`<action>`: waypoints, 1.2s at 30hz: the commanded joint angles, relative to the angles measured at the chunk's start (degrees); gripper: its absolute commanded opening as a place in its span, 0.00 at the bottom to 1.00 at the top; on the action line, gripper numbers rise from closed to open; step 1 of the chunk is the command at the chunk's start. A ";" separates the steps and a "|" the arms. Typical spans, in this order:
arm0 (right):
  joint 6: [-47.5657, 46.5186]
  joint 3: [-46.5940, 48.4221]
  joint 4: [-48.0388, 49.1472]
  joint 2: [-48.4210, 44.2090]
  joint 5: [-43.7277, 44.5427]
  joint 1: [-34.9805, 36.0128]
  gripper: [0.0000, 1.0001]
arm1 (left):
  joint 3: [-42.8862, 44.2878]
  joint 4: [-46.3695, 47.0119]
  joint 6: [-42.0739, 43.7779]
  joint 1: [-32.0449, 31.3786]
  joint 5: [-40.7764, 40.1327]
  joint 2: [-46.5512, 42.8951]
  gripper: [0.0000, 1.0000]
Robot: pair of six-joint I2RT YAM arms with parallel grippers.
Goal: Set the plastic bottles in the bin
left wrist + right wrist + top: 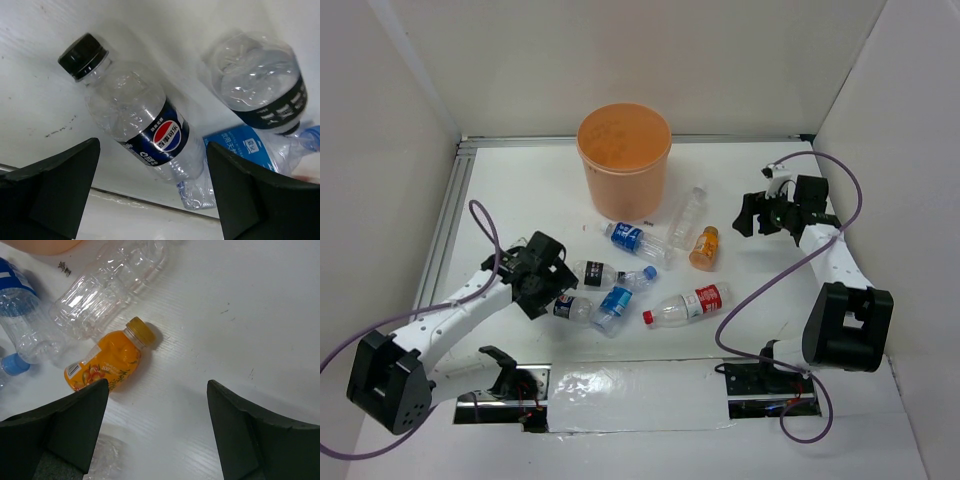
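The orange-peach bin (623,160) stands at the back centre. Several plastic bottles lie in front of it: a clear unlabelled one (685,215), an orange one (705,247), a red-label one (688,305), blue-label ones (630,238) and a black-label one (595,272). My left gripper (548,285) is open, just above a black-capped Pepsi bottle (140,125), which lies between its fingers (60,185). My right gripper (750,215) is open and empty, right of the orange bottle (102,362).
White walls close in the table on the left, back and right. A metal rail (445,225) runs along the left edge. In the left wrist view a blue-label bottle lies against the Pepsi bottle. Purple cables (790,265) loop by both arms.
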 commanded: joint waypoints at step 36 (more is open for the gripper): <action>8.56 10.24 -2.52 12.21 -10.55 5.36 0.81 | 70.22 38.46 42.71 -4.23 -18.38 40.33 0.22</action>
